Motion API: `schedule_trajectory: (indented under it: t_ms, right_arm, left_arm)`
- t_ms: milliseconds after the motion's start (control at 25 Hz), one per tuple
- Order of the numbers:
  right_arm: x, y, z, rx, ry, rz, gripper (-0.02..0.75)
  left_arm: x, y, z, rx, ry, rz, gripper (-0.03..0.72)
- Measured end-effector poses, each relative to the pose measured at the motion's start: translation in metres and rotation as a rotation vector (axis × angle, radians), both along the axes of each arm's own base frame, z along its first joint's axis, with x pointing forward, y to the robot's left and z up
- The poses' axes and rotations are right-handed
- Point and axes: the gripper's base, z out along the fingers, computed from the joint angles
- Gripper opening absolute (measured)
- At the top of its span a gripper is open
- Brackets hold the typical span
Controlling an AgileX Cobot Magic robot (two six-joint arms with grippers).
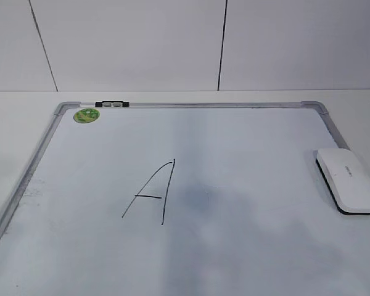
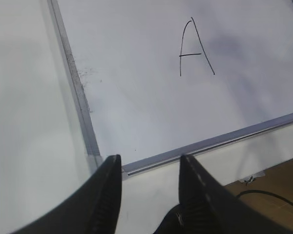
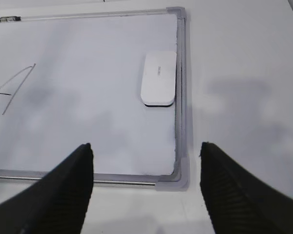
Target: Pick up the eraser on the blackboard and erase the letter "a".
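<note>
The blackboard [image 1: 246, 142] is a white board with a silver frame, lying flat on the table. The white eraser [image 1: 348, 180] lies on the board by its right frame; it also shows in the right wrist view [image 3: 158, 78]. A large capital "A" [image 1: 153, 192] is drawn mid-board. No small letter "a" shows; only a soft shadow [image 1: 197, 196] lies right of the "A". My left gripper [image 2: 150, 163] is open and empty over the board's near-left corner. My right gripper [image 3: 145, 151] is open wide and empty over the near-right corner [image 3: 178, 176]. Neither gripper shows in the exterior view.
A small black-and-silver clip [image 1: 111, 104] sits on the top frame, with a round green sticker [image 1: 86, 115] below it. White table surrounds the board. A brown floor patch with a cable [image 2: 268, 195] lies past the table's near edge. A tiled wall stands behind.
</note>
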Motion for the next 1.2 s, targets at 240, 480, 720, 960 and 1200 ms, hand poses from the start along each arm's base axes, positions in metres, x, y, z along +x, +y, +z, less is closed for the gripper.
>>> schedule_trajectory:
  t_ms: [240,480,720,960,1200]
  right_arm:
    - [0.003,-0.002,-0.032,-0.027,0.057,-0.013,0.523]
    - [0.007,-0.003,-0.058,-0.051,0.108,-0.025,0.523]
    - [0.009,-0.006,-0.062,-0.077,0.069,-0.044,0.523]
    - [0.016,-0.005,-0.066,-0.077,0.031,-0.041,0.523]
    - [0.016,-0.005,-0.066,-0.079,0.027,-0.042,0.523]
  left_arm:
    - [0.003,0.001,-0.025,0.004,0.012,0.01,0.297]
    - [0.008,0.001,-0.038,0.003,-0.006,0.03,0.297]
    - [0.013,0.004,-0.046,0.041,-0.031,0.043,0.277]
    - [0.014,0.006,-0.046,0.07,-0.047,0.051,0.257]
    - [0.015,0.007,-0.047,0.08,-0.049,0.053,0.255]
